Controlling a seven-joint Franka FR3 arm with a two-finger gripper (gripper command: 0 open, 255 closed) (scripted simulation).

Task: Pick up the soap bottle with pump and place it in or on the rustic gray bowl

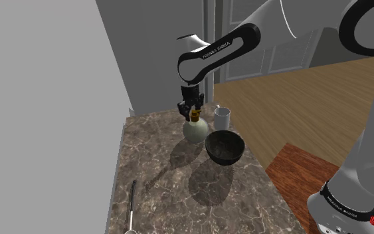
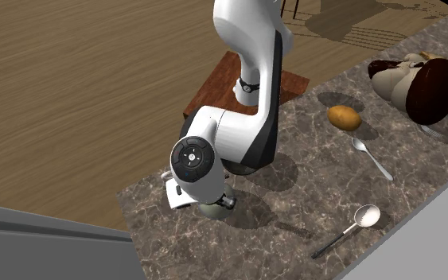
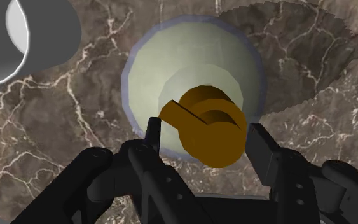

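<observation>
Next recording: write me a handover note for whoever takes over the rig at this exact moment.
Claw: open, with its fingers on either side of the pump head, not clamped.
Pale green round soap bottle with a golden-brown pump: upright on the brown marbled counter, not lifted.
Dark round bowl: on the counter beside the bottle, toward the shoulder view's right, with nothing visible inside.
Done: approach to the bottle.
Left: close, lift, carry to the bowl, release.
</observation>
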